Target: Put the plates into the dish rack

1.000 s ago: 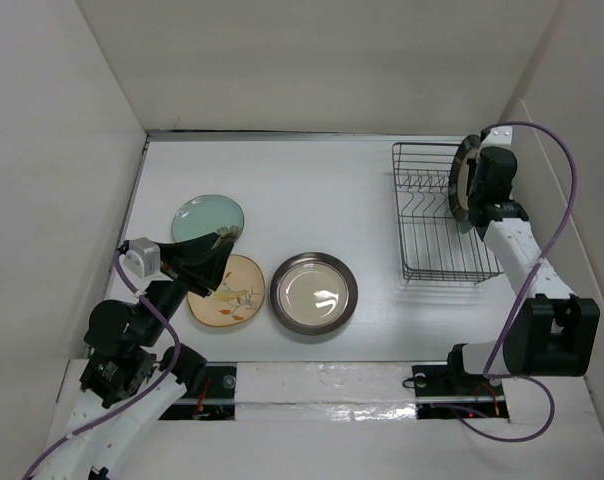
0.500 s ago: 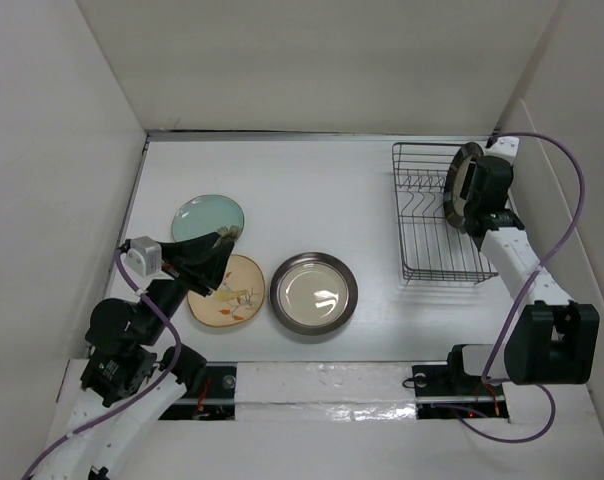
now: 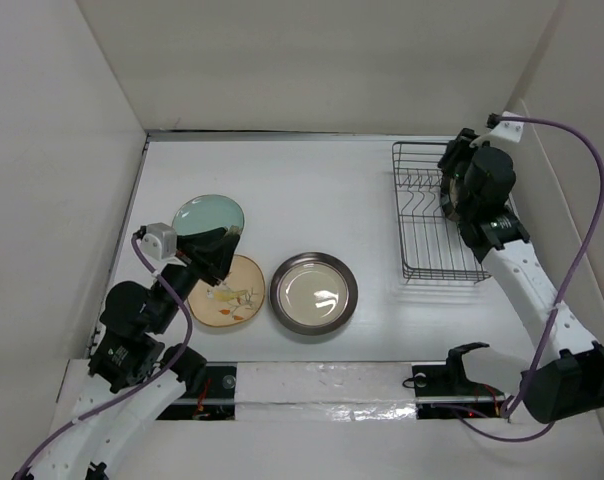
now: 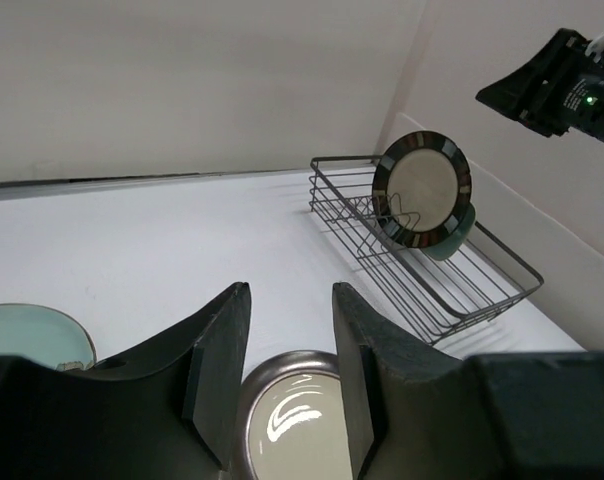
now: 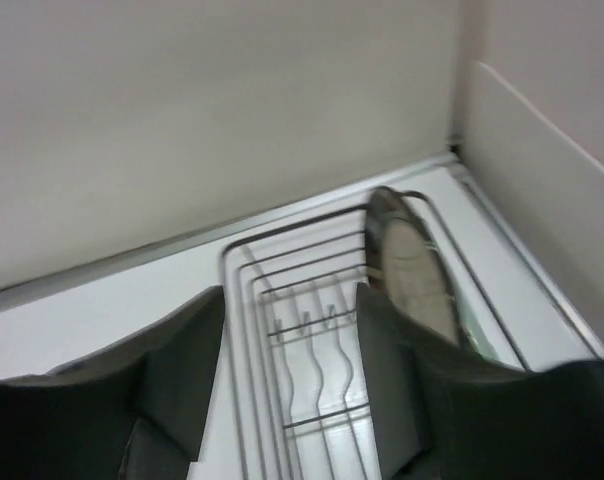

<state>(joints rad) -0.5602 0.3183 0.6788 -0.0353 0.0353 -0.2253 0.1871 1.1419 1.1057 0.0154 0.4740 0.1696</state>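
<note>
The brown-rimmed cream plate (image 4: 422,187) stands on edge in the dark wire dish rack (image 3: 427,250) at the far right, with the mint-green plate (image 4: 454,236) behind it. My right gripper (image 3: 454,185) is open and empty above the rack; its wrist view shows the rack (image 5: 312,340) and the cream plate (image 5: 414,268) beside its right finger. The silver plate (image 3: 314,292), tan leaf plate (image 3: 230,297) and teal plate (image 3: 204,212) lie flat on the table. My left gripper (image 3: 220,250) is open and empty, over the tan plate's far edge.
White walls enclose the table on the left, back and right. The rack sits close to the right wall (image 3: 552,150). In the left wrist view the silver plate (image 4: 292,420) lies below my open gripper (image 4: 290,292) and the teal plate (image 4: 27,335) is at the left.
My right gripper has let go of the brown-rimmed plate in the rack and pulled up and back from it. My left gripper has barely moved.
</note>
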